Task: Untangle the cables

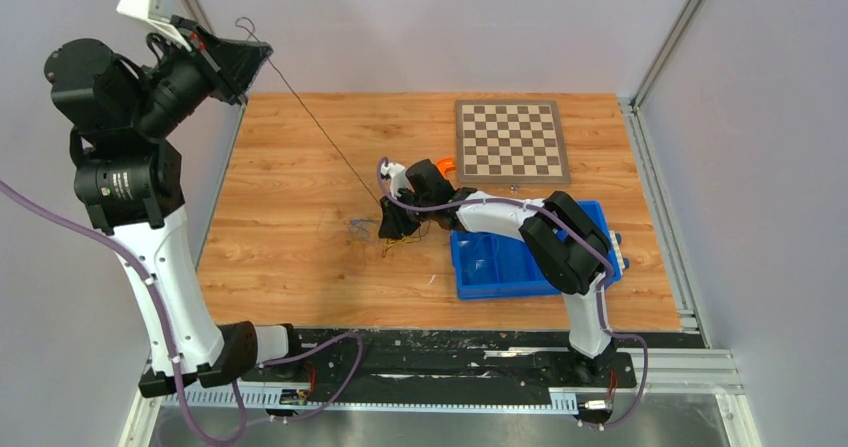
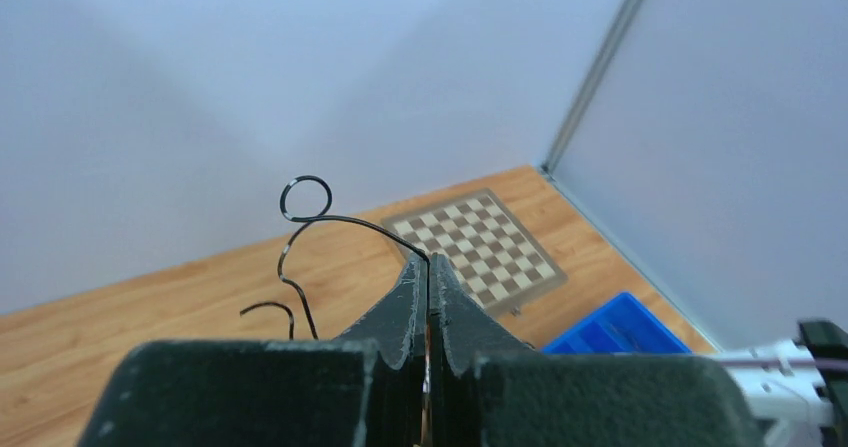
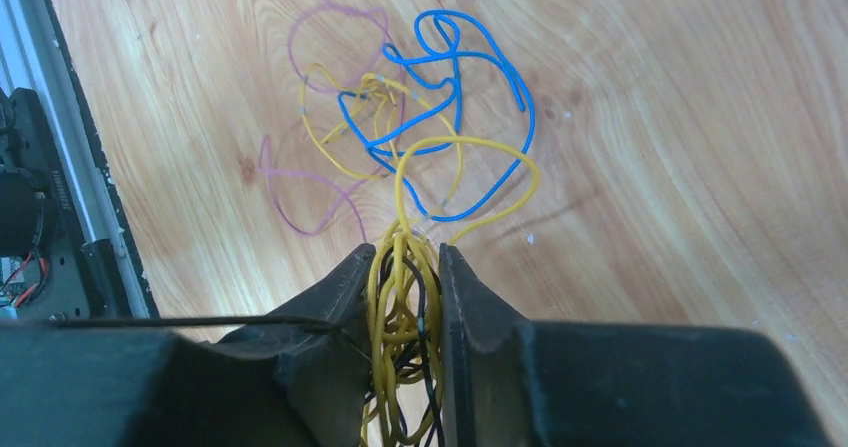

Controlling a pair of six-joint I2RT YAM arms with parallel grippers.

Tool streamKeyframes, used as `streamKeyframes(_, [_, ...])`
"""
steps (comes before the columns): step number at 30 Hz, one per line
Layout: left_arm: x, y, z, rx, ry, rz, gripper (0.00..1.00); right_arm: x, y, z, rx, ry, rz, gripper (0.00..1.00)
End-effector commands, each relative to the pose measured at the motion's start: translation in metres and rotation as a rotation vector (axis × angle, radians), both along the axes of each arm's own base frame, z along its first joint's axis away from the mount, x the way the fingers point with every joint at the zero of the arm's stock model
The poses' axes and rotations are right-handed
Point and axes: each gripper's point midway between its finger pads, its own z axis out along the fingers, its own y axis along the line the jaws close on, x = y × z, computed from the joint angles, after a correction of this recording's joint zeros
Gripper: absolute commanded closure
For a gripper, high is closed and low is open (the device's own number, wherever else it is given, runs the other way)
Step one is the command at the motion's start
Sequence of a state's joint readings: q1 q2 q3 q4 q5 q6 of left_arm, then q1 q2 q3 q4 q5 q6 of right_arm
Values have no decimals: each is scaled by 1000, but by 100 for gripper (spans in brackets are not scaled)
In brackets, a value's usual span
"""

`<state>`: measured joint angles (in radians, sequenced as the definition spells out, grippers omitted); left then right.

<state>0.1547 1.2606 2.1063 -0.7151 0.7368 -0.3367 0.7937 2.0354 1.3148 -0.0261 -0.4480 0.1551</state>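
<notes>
Upper left, the left claw (image 2: 430,267) pinches a taut black cable (image 1: 325,132) shut-tight — mid-frame, the right claw (image 3: 405,262) clamps a yellow-and-black bundle (image 3: 395,307) over the bench (image 1: 290,267).

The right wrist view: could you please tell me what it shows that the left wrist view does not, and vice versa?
Only right wrist: the right gripper clamped on a bunch of yellow cables, with the blue cable and purple cable looped loose on the table. Only left wrist: the left gripper shut on the black cable near its curled end, the chessboard and the blue bin. Both: the black cable and the wooden table.
</notes>
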Motion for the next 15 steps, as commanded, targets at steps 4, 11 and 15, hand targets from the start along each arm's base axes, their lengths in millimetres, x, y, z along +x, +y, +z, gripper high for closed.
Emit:
streamKeyframes(4, [-18,57,123,-20,-421,356,100,-14,-23,-39,-117,76,-9,69])
streamKeyframes(11, [-43,104,156,20,-564,663,100,-18,-29,-42,-127,78,-4,63])
streamKeyframes(15, [-42,116,159,25,-577,727,100,-23,-32,-44,-128,89,3,58])
